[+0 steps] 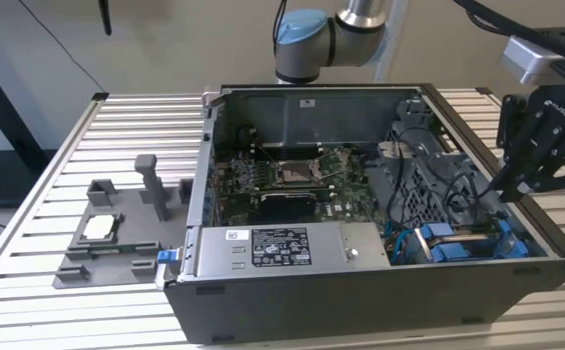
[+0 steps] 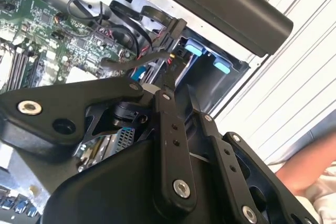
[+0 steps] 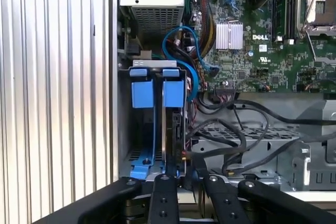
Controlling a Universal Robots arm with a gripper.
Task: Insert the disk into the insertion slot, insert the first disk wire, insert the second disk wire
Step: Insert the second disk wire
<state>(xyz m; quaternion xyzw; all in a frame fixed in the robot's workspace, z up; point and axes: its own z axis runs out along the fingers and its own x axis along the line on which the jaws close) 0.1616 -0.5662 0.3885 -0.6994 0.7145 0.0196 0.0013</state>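
First wrist view: gripper (image 3: pixel 185 170) part open near a black wire connector (image 3: pixel 184 156), clear of the end of the disk (image 3: pixel 173 95), which stands on edge inside the insertion slot (image 3: pixel 125 129)

Three cameras on an open computer case (image 1: pixel 360 292) on a table (image 1: pixel 49 189).
The exterior view looks down from beyond the table's near edge. Both wrist views peer closely past the gripper (image 3: pixel 181 169), the first straight down, the second slanted, sharing the drive bay (image 3: pixel 139 129) and circuit board (image 3: pixel 262 40).
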